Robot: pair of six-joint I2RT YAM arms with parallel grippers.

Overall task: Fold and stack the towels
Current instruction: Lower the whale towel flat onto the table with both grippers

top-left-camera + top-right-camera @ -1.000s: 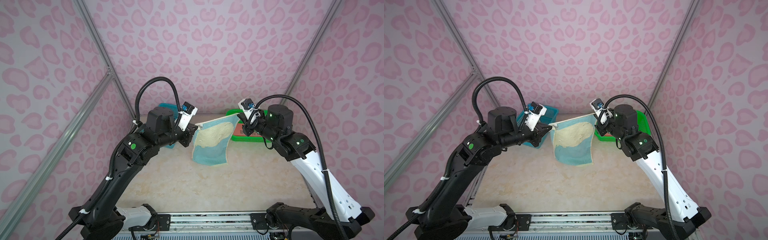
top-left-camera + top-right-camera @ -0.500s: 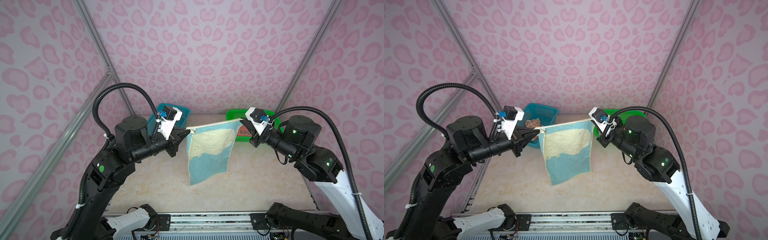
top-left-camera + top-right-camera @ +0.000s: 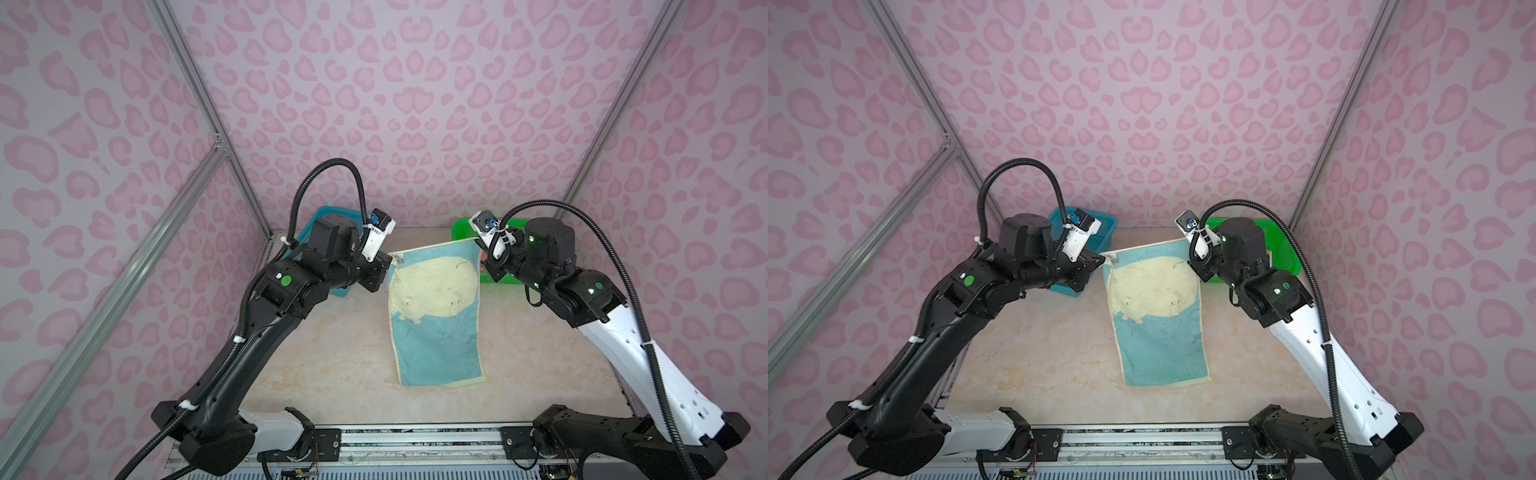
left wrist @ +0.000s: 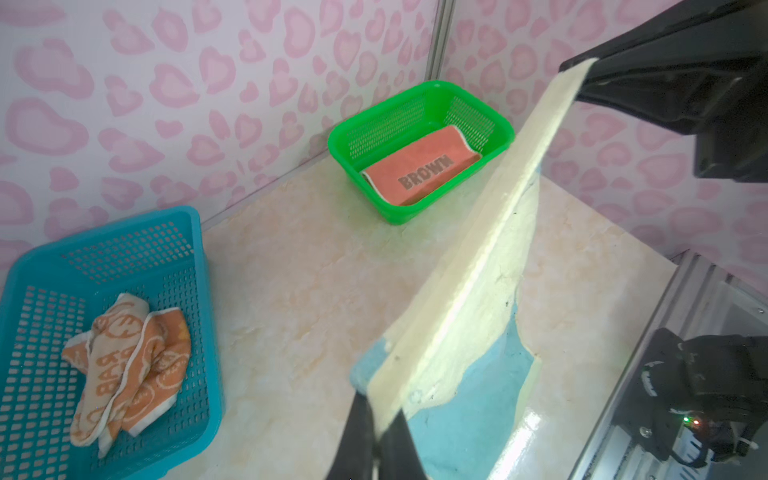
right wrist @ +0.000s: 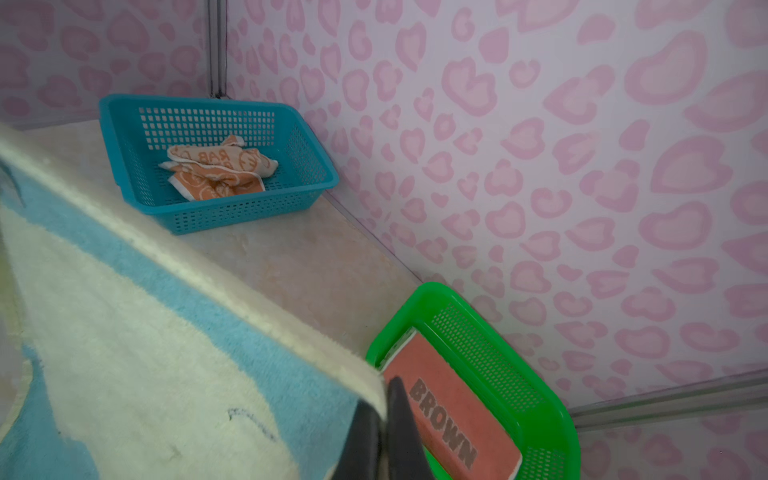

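Marbled beige tabletop (image 3: 324,357) beneath a fluffy, rectangular terry towel (image 3: 436,332).

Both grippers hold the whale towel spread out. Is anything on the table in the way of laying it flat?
Nothing visible. The whale towel hangs from the left gripper and right gripper over bare table. The blue basket and green basket sit behind it, by the back wall.

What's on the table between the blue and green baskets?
Nothing: in the left wrist view the tabletop between the blue basket and green basket is bare; the whale towel hangs nearer the camera.
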